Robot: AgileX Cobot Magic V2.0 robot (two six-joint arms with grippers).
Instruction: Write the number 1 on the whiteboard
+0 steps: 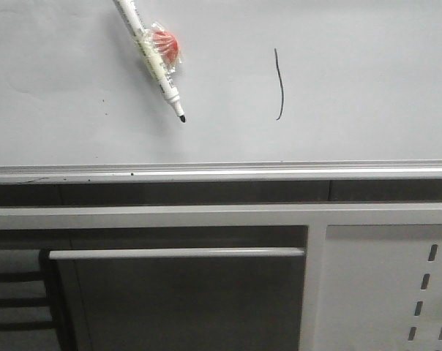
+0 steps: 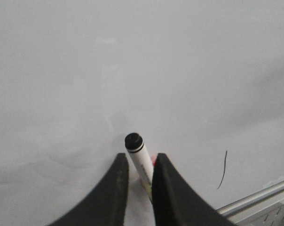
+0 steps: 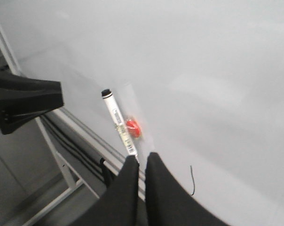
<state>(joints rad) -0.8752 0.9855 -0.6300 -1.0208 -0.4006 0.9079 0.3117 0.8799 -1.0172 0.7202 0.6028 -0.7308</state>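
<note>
Though front view hides it, left gripper point(image 2: 141, 178) is clear of marker point(image 1: 154, 57) — right gripper point(image 3: 141, 165) narrow, number 1 point(image 1: 279, 84) drawn.

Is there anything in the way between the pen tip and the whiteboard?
Nothing visible. The marker, free of the left claw, points its tip at bare whiteboard. The number 1 is already drawn, off to one side of the tip. Whether the tip touches the board, I can't tell.
</note>
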